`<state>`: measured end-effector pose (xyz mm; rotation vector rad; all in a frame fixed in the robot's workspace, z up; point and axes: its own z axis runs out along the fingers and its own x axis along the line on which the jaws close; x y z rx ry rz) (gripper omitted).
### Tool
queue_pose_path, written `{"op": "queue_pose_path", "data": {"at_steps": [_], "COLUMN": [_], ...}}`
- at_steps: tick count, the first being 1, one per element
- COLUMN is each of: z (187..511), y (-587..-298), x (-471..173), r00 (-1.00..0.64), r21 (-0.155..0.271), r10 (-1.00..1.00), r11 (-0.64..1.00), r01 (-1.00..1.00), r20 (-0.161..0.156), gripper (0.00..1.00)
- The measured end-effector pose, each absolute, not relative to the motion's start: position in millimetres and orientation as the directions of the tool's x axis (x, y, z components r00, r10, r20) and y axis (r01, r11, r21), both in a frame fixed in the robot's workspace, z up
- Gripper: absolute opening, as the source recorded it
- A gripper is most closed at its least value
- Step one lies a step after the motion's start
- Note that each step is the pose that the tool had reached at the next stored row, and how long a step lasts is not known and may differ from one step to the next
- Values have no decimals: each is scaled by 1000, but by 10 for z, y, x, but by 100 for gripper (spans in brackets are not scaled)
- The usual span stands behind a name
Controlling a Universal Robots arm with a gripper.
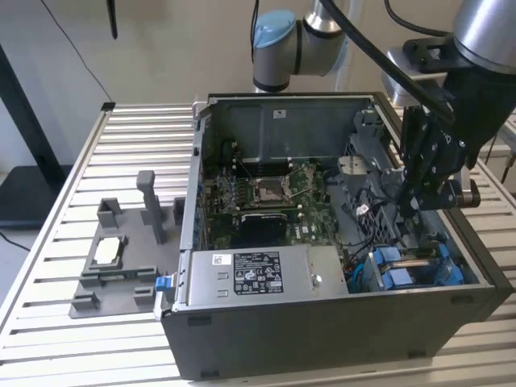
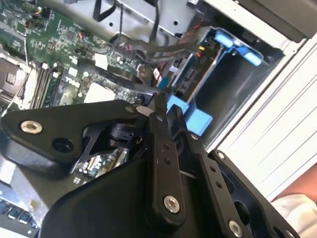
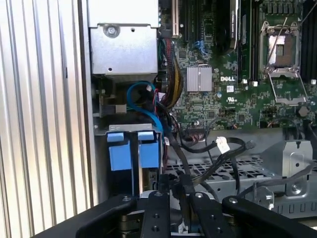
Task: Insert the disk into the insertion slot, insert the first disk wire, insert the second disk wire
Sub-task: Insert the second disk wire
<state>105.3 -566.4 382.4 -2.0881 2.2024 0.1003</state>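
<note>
The arm (image 1: pixel 484 36) is reaching in from the upper right of the exterior view, pointing the gripper (image 1: pixel 413 205) down into the case (image 1: pixel 322 339). Whether it is clenched I cannot tell. The disk (image 1: pixel 397 278) is sitting in the slot (image 1: pixel 427 262) at lower right, just below the gripper.

Power-supply box (image 1: pixel 247 272): black label with white print and symbols, too fine to read. Case rear wall (image 1: pixel 280 113): small white sticker, unreadable. Motherboard (image 3: pixel 228 91): short white logo word "DELL" beside the heatsink, plus tiny white component markings that are not legible. White tag on a black cable (image 3: pixel 222 145): no print can be made out.
</note>
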Motion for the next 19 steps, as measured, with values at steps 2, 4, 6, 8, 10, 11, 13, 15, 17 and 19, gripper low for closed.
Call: {"op": "queue_pose_path", "data": {"at_steps": [2, 4, 6, 8, 10, 11, 13, 15, 17, 19], "z": [3824, 3823, 3821, 3810, 3797, 3788, 3769, 3753, 3734, 3706], "y": [-5631, -5631, -5631, -5632, -5632, -5633, -5633, -5633, -5635, -5640], "x": [1020, 1004, 1001, 1001, 1000, 1000, 1000, 1001, 1001, 1000], "r00": [-51, -51, -51, -49, -48, -46, -43, -42, -42, -42], "r21": [-27, -27, -28, -31, -36, -40, -48, -52, -52, -53], "r10": [-991, -992, -993, -993, -993, -993, -994, -994, -994, -994], "r11": [55, 55, 54, 53, 52, 51, 49, 48, 48, 48], "r01": [-998, -998, -998, -998, -998, -998, -998, -998, -998, -997], "r20": [-120, -117, -111, -109, -107, -106, -105, -105, -105, -105], "gripper": [24, 24, 24, 24, 24, 24, 24, 24, 21, 16]}}
